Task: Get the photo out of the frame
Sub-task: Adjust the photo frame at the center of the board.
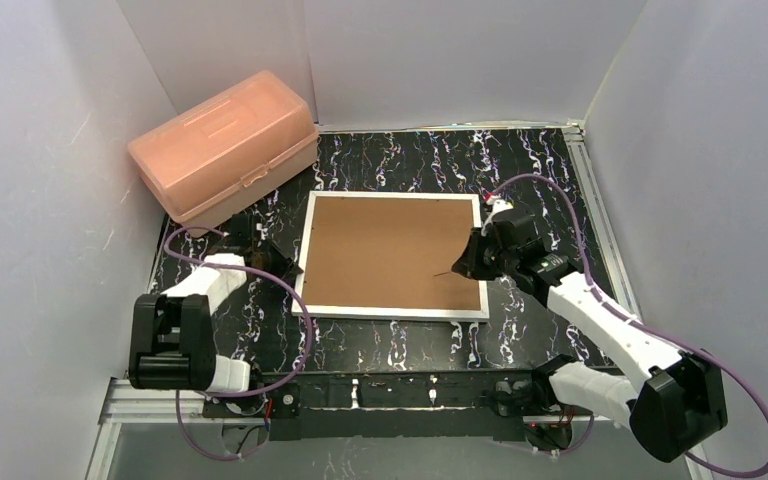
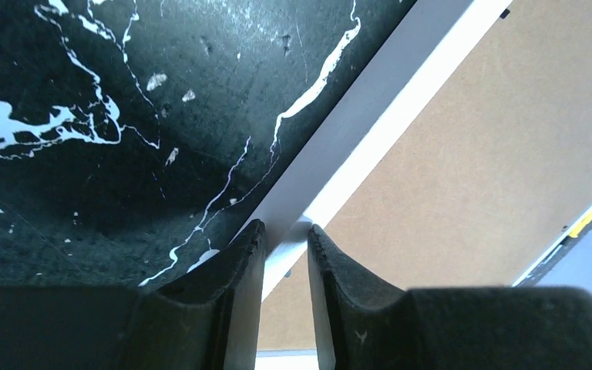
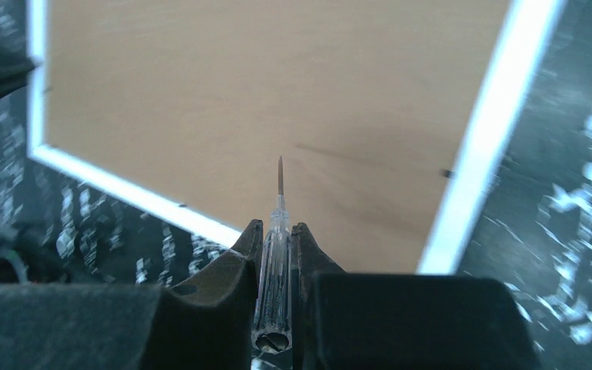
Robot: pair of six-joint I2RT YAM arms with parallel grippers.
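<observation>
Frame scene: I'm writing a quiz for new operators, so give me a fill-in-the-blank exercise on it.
1. The frame lies with its ___ back facing up.
2. The right gripper holds a ___.
3. The left gripper is at the frame's ___ border.
Missing words: brown; screwdriver; white.

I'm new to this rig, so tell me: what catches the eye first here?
The frame lies face-down in the middle, brown back up. The right gripper holds a clear-handled screwdriver pointing over that back, and a pink plastic box sits at the far left corner.
</observation>
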